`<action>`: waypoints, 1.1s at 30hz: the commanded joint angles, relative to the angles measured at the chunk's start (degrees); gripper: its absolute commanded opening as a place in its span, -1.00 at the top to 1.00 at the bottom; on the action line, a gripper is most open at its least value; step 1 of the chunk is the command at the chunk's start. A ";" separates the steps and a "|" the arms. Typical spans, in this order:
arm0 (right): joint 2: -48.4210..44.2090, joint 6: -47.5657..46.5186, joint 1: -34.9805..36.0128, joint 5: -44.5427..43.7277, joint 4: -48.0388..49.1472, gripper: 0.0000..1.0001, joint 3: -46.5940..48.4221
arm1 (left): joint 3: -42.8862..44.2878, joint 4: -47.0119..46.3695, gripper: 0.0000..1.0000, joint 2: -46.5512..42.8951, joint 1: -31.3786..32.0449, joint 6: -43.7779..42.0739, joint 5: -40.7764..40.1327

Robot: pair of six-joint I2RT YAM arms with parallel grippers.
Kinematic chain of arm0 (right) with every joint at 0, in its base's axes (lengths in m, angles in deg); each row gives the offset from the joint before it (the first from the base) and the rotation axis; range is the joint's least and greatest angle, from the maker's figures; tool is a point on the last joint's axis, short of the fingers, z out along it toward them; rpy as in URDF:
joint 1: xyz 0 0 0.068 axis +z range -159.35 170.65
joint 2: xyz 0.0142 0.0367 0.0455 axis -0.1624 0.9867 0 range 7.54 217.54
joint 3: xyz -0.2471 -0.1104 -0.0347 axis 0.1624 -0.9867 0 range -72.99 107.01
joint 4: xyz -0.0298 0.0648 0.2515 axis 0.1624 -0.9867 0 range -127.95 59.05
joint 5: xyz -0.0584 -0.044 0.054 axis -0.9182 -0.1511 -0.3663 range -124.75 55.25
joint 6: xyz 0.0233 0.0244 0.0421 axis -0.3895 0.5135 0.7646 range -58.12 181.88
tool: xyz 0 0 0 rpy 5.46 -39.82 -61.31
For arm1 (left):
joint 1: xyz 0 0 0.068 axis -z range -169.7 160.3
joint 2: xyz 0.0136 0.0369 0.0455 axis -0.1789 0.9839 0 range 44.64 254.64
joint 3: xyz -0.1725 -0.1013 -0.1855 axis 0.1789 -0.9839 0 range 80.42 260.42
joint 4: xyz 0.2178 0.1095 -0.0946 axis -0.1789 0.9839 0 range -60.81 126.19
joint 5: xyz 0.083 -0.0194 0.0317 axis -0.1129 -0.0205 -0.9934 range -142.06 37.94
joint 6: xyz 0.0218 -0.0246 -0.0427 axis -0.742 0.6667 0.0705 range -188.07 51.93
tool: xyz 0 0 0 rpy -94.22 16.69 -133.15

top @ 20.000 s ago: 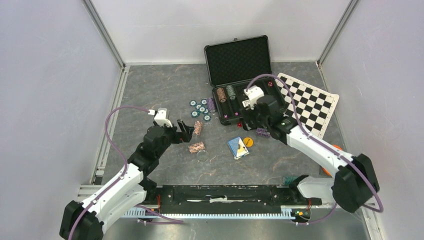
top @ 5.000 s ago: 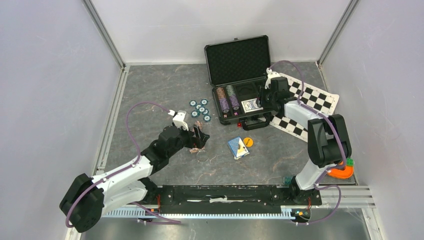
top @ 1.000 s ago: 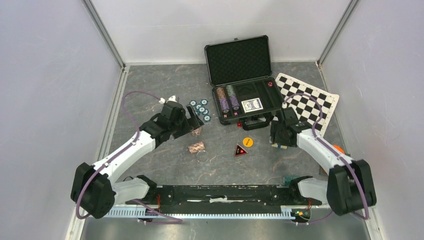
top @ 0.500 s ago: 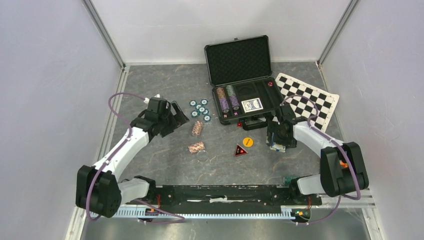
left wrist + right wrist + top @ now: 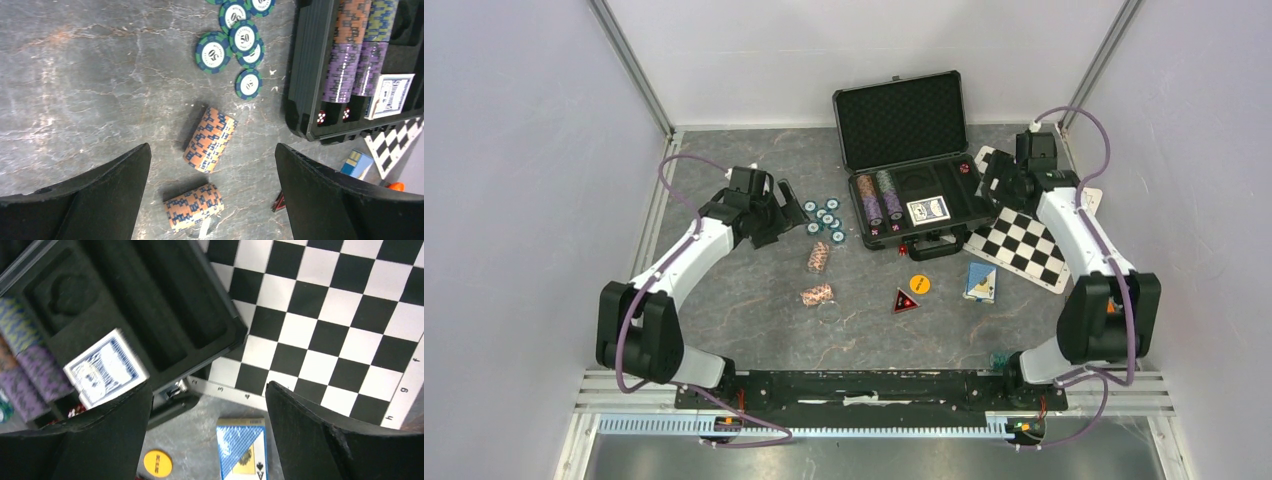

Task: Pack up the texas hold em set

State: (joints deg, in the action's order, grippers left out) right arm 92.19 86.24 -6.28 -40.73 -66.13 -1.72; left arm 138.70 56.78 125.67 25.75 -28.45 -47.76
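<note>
Black foam lines the open hard case point(image 5: 902, 120), set at the far middle of the grey table point(image 5: 744, 150) with its lid tilted up toward the back wall. In its tray, racked chips point(image 5: 352, 55) in brown, purple and teal lie on edge at the left. A blue card deck point(image 5: 106, 368) rests beside them, and small red dice point(image 5: 321, 117) sit in the near pockets. A second card deck point(image 5: 241, 452) lies on the table just off the near edge of the checkered mat point(image 5: 325, 315), with the yellow button point(image 5: 157, 463) to its left. Loose teal chips point(image 5: 235, 40) lie flat in a cluster just left of the case. Nearer the arms, two brown-white chip stacks point(image 5: 210, 140) lie on their sides, apart from each other. The left gripper point(image 5: 211, 147) hangs over the table left of the loose teal chips, fingers spread wide and holding nothing. The right gripper point(image 5: 208, 385) hangs over the case's right end and the mat, its fingers likewise wide apart and empty.
</note>
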 commanded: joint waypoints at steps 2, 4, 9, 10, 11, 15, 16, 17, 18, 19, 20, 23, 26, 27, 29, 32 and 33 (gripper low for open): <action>7.29 7.04 -5.19 5.25 6.62 -0.74 0.03 | 1.71 -6.71 -0.99 2.06 -0.24 4.29 5.71; 9.64 7.31 -5.93 5.05 9.79 -0.69 0.40 | 1.24 -9.02 -0.99 2.48 -0.24 5.49 7.08; 16.04 10.07 -7.50 5.81 11.47 -0.64 0.91 | 0.89 -9.94 -0.99 2.41 -0.24 5.53 8.14; 16.69 10.90 -7.67 5.80 12.35 -0.64 0.25 | 0.74 -9.81 -0.99 2.20 -0.24 5.27 7.98; 17.17 11.62 -7.81 7.33 13.48 -0.63 -0.63 | 0.50 -9.86 -0.99 1.93 -0.24 4.97 7.91; 19.75 14.65 -7.89 7.89 15.32 -0.55 -2.71 | -0.34 -9.75 -0.99 1.16 -0.24 4.42 7.90; 20.38 15.32 -7.90 8.20 15.58 -0.48 -3.13 | -0.43 -9.75 -0.99 1.01 -0.24 4.35 7.88; 20.80 15.92 -7.90 8.79 15.82 -0.39 -3.55 | -0.45 -9.70 -0.99 0.86 -0.24 4.28 7.90; 20.97 16.53 -7.90 9.89 16.37 -0.32 -4.16 | -0.45 -9.67 -0.99 0.70 -0.26 4.16 7.82; 21.00 17.48 -7.90 11.29 16.72 -0.28 -4.73 | -0.36 -9.51 -0.99 0.56 -0.24 4.02 7.75; 20.71 18.70 -7.82 12.53 17.42 -0.23 -5.74 | -0.28 -9.33 -0.99 0.54 -0.24 3.75 7.69; 19.63 22.42 -6.67 16.83 20.13 -0.08 -9.01 | -0.44 -9.13 -0.99 0.45 -0.24 3.54 7.31; 18.72 26.21 -5.57 20.19 20.41 0.25 -10.10 | -0.54 -9.05 -0.99 0.60 -0.24 3.63 7.40; 17.90 27.96 -5.32 20.89 20.95 0.37 -10.55 | -0.54 -9.05 -0.99 0.58 -0.24 3.63 7.41; 16.13 30.82 -5.22 22.13 22.33 0.68 -10.90 | -0.54 -9.05 -0.99 0.56 -0.24 3.63 7.41; 13.80 33.82 -5.21 21.82 22.33 1.00 -8.24 | -0.36 -9.13 -0.99 0.60 -0.24 3.58 7.70; 13.40 34.58 -5.19 21.90 22.35 1.00 -7.27 | -0.36 -9.14 -0.99 0.62 -0.24 3.57 7.77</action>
State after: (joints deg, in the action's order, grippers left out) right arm 109.28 109.22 -12.96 -28.31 -46.81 -11.73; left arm 138.15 48.78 127.95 25.75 -24.76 -41.08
